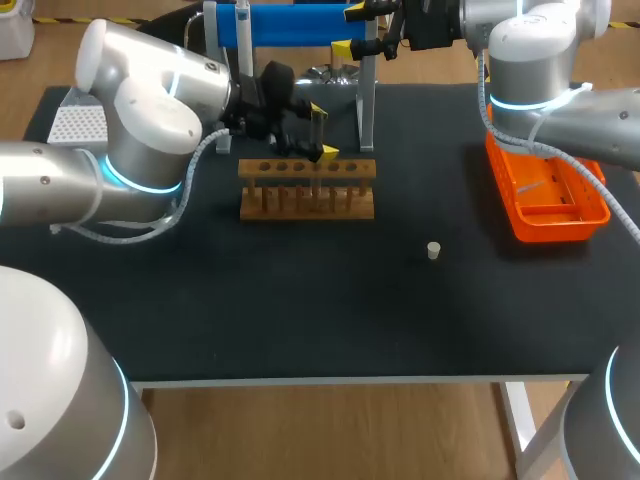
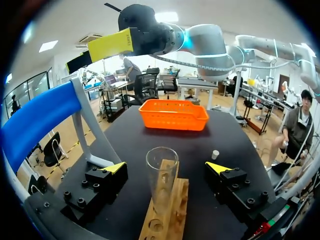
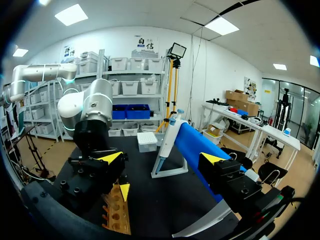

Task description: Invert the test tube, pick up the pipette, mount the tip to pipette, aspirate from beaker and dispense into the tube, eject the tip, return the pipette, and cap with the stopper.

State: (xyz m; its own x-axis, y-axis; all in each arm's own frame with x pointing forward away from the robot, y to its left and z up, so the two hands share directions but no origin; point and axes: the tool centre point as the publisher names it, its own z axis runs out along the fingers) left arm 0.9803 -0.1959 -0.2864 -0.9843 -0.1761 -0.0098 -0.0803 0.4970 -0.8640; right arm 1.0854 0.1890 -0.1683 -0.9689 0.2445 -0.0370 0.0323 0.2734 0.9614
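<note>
A clear glass test tube [image 2: 161, 180] stands upright in the wooden rack [image 2: 171, 216] [image 1: 307, 188]. My left gripper [image 2: 167, 167] [image 1: 323, 130] is open around the tube, one yellow tip on each side, with neither finger touching it. The pipette [image 3: 167, 145] [image 1: 243, 25] hangs on the blue stand [image 3: 197, 147] [image 2: 35, 117] at the back. My right gripper [image 3: 162, 160] [image 1: 352, 28] is open above and beside that stand, holding nothing. A small white stopper [image 1: 433, 250] [image 2: 215, 154] lies on the black mat, right of the rack.
An orange basket [image 1: 545, 195] [image 2: 174, 114] sits at the right side of the table under my right arm. A white tip box [image 1: 78, 122] [image 3: 147, 141] stands at the back left. A shiny metal base sits on the floor behind the table.
</note>
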